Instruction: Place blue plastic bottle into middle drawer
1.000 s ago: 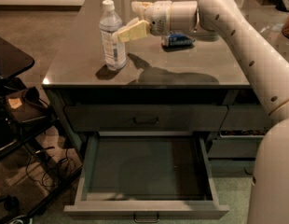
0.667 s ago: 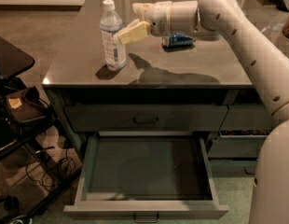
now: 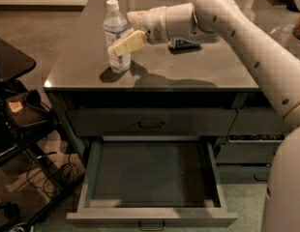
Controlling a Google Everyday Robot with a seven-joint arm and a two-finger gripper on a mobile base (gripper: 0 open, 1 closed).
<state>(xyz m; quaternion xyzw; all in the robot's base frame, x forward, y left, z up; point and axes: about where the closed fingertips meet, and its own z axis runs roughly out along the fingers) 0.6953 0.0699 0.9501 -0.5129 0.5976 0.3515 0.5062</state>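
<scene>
The blue plastic bottle [image 3: 115, 33], clear with a white cap and pale label, stands upright on the left part of the grey cabinet top [image 3: 198, 69]. My gripper [image 3: 123, 33] reaches in from the right at bottle height. Its fingers are open at the bottle: the near finger [image 3: 127, 43] crosses in front of the lower label, the far finger is still to the right of the bottle. The middle drawer [image 3: 97, 166] is pulled out below, at the front of the cabinet, and its flat bottom is bare.
A small blue object [image 3: 186, 45] lies on the cabinet top behind my wrist. The top drawer [image 3: 150, 122] is closed. A black cart [image 3: 17, 115] with clutter and cables stands to the left. Narrower drawers [image 3: 251, 151] are at the right.
My gripper has moved left and closer to the bottle, so its near finger now crosses in front of it. The bottle and drawer have not moved.
</scene>
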